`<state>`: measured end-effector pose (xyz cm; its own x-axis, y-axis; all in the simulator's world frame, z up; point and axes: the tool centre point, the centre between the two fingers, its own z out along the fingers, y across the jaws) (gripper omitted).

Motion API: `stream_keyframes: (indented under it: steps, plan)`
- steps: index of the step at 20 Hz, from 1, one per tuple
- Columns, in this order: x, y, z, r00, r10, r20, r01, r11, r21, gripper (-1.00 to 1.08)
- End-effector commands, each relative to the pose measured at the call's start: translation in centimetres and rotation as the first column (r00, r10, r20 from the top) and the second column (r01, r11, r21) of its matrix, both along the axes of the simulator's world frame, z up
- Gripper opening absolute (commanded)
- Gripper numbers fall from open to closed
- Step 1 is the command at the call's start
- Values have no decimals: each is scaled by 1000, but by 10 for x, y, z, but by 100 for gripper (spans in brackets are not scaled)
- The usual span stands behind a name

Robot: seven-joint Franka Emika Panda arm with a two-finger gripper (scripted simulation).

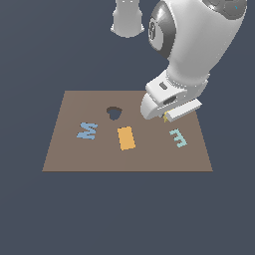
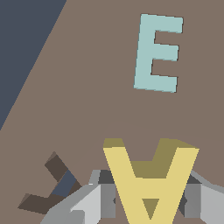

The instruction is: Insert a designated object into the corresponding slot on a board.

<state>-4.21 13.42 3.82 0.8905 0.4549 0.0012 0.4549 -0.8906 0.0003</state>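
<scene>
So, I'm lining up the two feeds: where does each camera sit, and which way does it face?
Exterior view: off the arm, raised, looking down at the board; shows the white arm and the tool.
Wrist view: on the wrist, close above the board, looking along the fingers holding the yellow A.
Shared: board, tool, pale blue E.

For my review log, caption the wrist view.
Gripper holds the yellow A block above the brown board, near the pale teal E.

Pincer (image 2: 151,197) closed on load, arm bent low.
</scene>
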Motion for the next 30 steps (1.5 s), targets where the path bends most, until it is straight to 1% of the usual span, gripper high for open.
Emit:
stream_keyframes:
  steps: [1, 3, 6, 10, 14, 19, 23, 27, 30]
  plan:
    - [-2, 7, 0, 992, 122, 0, -122, 992, 0, -100]
    - [-5, 12, 1, 976, 217, 0, -217, 976, 0, -100]
    - [-10, 19, 1, 935, 354, 0, -354, 935, 0, -100]
    - [-17, 27, 1, 859, 511, 0, -511, 859, -1, -100]
    - [-24, 32, 2, 775, 631, 0, -631, 775, -1, -100]
    - [-32, 36, 2, 677, 736, -1, -736, 677, -1, -100]
    - [-37, 38, 2, 612, 791, -1, -791, 612, -1, -100]
    - [-40, 39, 2, 565, 825, -1, -825, 565, -1, -100]
    - [-42, 39, 2, 544, 839, -2, -839, 544, 0, -100]
